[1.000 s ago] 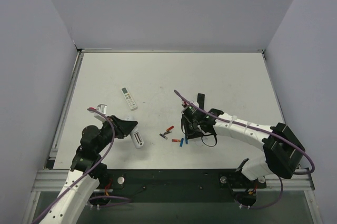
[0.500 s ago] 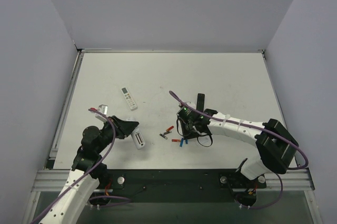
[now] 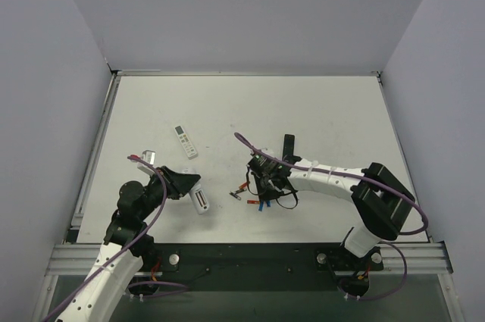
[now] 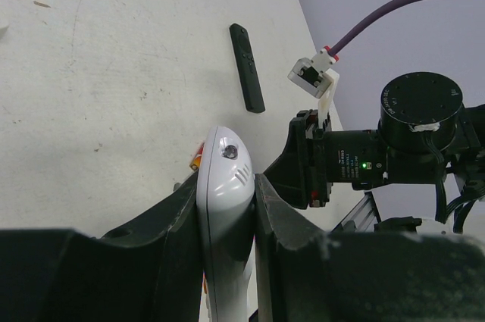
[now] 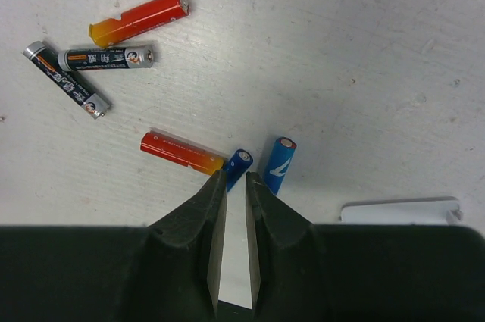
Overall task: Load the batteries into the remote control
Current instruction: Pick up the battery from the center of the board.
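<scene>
My left gripper [image 3: 184,185] is shut on the white remote control [image 3: 199,200], holding it on edge near the table's front left. In the left wrist view the remote [image 4: 225,174] is squeezed between both fingers. Two blue batteries [image 5: 239,164] [image 5: 278,164] lie side by side on the table, seen from above as a blue spot [image 3: 261,204]. My right gripper [image 5: 236,178] hovers over them, jaws a narrow gap apart. Its tips straddle the near end of the left blue cell, and bare table shows through the gap.
Red cells [image 5: 182,152] [image 5: 139,17] and two dark grey cells [image 5: 106,57] [image 5: 64,79] lie close by. A white flat piece [image 5: 400,210] sits right of the fingers. A second white remote [image 3: 185,141] and a black remote [image 3: 289,145] lie farther back.
My right arm has shifted slightly left, lowering its gripper over the blue batteries. The left arm and the remote it holds have not moved.
</scene>
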`<state>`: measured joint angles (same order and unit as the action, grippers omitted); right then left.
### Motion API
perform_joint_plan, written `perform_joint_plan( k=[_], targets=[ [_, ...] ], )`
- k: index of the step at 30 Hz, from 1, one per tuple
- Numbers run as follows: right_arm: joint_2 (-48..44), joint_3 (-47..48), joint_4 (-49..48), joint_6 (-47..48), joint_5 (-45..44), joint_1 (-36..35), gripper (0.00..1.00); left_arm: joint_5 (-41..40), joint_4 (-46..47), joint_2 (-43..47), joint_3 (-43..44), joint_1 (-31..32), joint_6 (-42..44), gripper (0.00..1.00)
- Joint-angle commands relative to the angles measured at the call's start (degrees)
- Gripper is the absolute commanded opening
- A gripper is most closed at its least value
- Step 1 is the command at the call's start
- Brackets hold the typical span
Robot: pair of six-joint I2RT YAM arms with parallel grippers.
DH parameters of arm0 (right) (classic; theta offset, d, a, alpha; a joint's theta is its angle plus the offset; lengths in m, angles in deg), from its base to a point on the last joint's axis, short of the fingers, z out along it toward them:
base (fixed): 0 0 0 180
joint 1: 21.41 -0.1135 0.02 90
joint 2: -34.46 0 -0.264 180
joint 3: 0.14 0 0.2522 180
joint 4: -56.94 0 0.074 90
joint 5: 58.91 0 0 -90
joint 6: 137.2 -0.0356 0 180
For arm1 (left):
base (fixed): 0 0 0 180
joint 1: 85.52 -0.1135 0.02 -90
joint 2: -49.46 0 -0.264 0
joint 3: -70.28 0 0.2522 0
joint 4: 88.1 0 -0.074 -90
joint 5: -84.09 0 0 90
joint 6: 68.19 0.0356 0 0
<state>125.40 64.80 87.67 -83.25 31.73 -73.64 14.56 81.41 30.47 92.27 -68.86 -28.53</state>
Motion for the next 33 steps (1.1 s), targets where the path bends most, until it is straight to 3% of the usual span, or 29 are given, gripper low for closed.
perform_joint_plan(
  k=[1,24,28,33],
  targets=[
    [1.6,2.3,1.7,-0.9,0.9,-0.4,0.12,1.1,3.9,0.0,0.7,-0.3,-0.2,0.00],
    [6.4,3.9,3.2,0.6,-0.5,-2.4,0.15,1.2,3.9,0.3,0.5,-0.3,-1.1,0.00],
    [4.2,4.0,3.2,1.2,-2.8,-3.0,0.03,1.3,4.3,0.3,0.5,-0.3,-1.6,0.00],
    [-4.9,4.7,1.7,4.1,-6.0,-5.1,0.00,2.0,6.4,0.5,-0.4,-0.3,-3.0,0.00]
  ],
)
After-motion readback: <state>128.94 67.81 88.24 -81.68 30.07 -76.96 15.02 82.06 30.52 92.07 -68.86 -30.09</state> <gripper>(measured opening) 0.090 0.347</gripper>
